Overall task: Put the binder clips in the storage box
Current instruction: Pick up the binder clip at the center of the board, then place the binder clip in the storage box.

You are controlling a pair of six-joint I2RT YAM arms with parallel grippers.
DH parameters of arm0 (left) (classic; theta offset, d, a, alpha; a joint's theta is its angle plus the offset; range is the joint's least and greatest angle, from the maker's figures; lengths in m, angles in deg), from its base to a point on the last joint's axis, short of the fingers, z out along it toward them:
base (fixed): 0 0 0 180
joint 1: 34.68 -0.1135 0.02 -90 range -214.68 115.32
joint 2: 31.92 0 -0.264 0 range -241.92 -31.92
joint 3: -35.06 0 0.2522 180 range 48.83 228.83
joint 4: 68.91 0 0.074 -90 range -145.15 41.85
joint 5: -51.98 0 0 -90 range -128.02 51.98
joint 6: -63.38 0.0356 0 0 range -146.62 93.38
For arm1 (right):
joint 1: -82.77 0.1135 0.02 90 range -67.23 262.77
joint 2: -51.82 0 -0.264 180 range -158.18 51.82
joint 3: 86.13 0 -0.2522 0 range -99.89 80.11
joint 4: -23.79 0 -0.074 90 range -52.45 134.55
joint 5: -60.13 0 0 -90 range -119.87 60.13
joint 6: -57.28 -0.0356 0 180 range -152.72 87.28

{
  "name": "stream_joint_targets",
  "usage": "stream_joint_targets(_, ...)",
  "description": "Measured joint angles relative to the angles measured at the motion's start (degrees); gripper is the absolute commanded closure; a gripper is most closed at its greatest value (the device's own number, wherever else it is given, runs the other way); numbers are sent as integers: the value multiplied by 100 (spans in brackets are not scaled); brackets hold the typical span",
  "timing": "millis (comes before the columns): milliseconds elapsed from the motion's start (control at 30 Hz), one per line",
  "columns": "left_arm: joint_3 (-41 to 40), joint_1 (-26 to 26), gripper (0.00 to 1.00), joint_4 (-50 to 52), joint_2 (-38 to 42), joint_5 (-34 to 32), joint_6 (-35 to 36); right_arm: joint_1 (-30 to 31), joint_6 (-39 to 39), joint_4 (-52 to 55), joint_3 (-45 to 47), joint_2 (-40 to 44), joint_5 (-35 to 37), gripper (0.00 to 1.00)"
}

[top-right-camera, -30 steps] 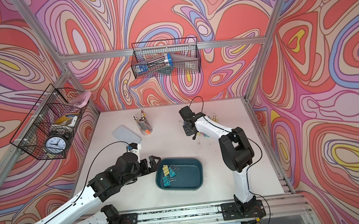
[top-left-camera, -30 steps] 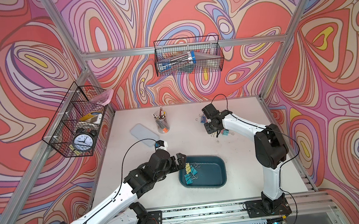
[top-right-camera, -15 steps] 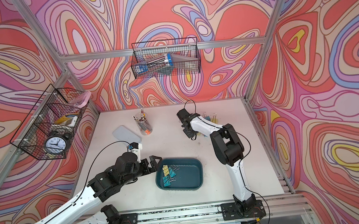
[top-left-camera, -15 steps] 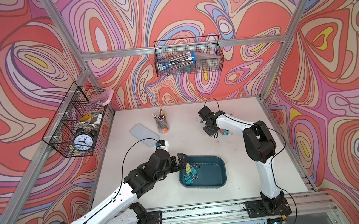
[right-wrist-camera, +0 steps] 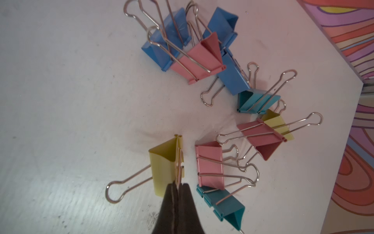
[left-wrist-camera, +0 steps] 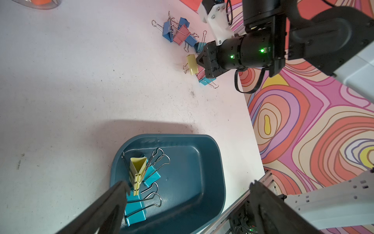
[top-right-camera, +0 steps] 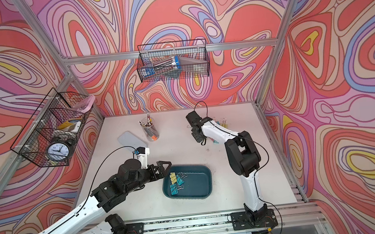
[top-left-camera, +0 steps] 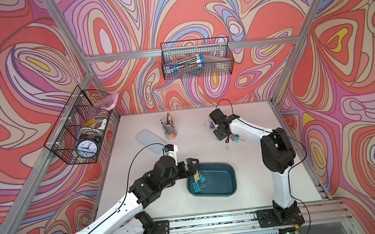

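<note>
The dark teal storage box (top-left-camera: 221, 182) (top-right-camera: 197, 182) (left-wrist-camera: 192, 172) lies near the table's front and holds a few yellow and teal binder clips (top-left-camera: 198, 181) (top-right-camera: 176, 182) (left-wrist-camera: 139, 178) at its left end. My left gripper (top-left-camera: 192, 166) (top-right-camera: 163, 169) (left-wrist-camera: 189, 187) hangs open over that end with nothing in it. Several loose blue, pink, teal and yellow binder clips (right-wrist-camera: 194, 50) (left-wrist-camera: 178, 33) (top-left-camera: 234, 137) lie at the back right. My right gripper (right-wrist-camera: 178, 185) (left-wrist-camera: 199, 60) (top-left-camera: 218, 134) reaches down among them, shut on the edge of a yellow clip (right-wrist-camera: 165, 168) (left-wrist-camera: 191, 64).
A clear pen cup (top-left-camera: 169, 130) and a pale flat lid (top-left-camera: 149, 140) sit at the back left. Black wire baskets hang on the left wall (top-left-camera: 80, 130) and the back wall (top-left-camera: 196, 59). The table's right edge (right-wrist-camera: 344, 113) runs close beside the loose clips.
The right gripper has closed onto the yellow clip, and its arm has folded and shifted slightly left. The left arm has risen slightly and stayed open.
</note>
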Motion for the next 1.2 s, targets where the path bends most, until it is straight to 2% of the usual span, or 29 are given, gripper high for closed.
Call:
stream_joint_targets(167, -92, 0, 1, -125, 109, -9, 24, 2, -474, -127, 413, 1080, -723, 100)
stream_joint_targets(400, -240, 0, 1, -146, 428, -254, 127, 2, -1770, -721, 1749, 3158, -2470, 100)
stream_joint_targets(567, -387, -7, 1, -179, 575, -527, 131, 4, -3399, -1674, 3495, 4723, -3823, 100)
stream_joint_targets(767, -660, -26, 1, -398, 686, -656, 175, 140, -4837, -2122, 5396, 5914, -4492, 100)
stream_joint_targets(867, -774, -26, 1, -509, 702, -654, 214, 354, -5335, -2282, 5928, 6015, -4535, 100)
stream_joint_targets(1000, -793, -26, 1, -656, 715, -636, 264, 1060, -5722, -2481, 6065, 5737, -4277, 100)
stream_joint_targets(1067, -802, -26, 1, -748, 750, -610, 275, 1399, -5829, -2680, 6028, 5425, -4096, 100)
stream_joint_targets(1200, -942, -26, 1, -935, 861, -601, 275, 1703, -5906, -2933, 5917, 4671, -3679, 100)
